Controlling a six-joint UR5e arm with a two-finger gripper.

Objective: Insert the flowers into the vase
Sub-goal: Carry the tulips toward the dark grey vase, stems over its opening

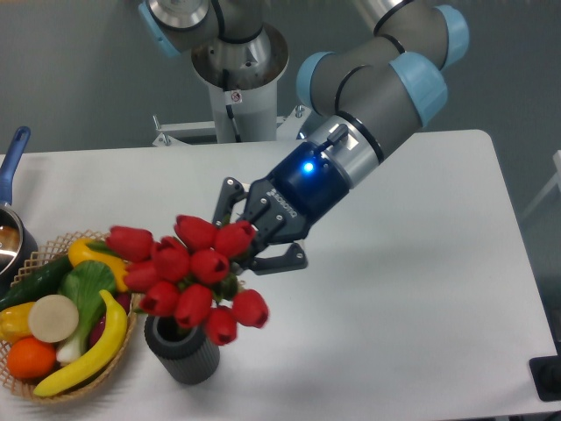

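One bunch of red tulips held right above the grey vase, low and left of centre.

Nearest, at the bottom edge, the vase point(184, 351) stands upright on the white desk point(412, 289), just right of a wicker basket point(53, 390) of fruit and vegetables. Directly above it hang the flowers point(193, 274), their buds covering the vase's mouth; whether the stems are inside cannot be told. Behind the bunch, the gripper point(252, 235) reaches in from the upper right, its jaws partly spread around the blooms' far side; contact is hidden. At far left, a blue-handled pot point(12, 224) shows at the frame edge.
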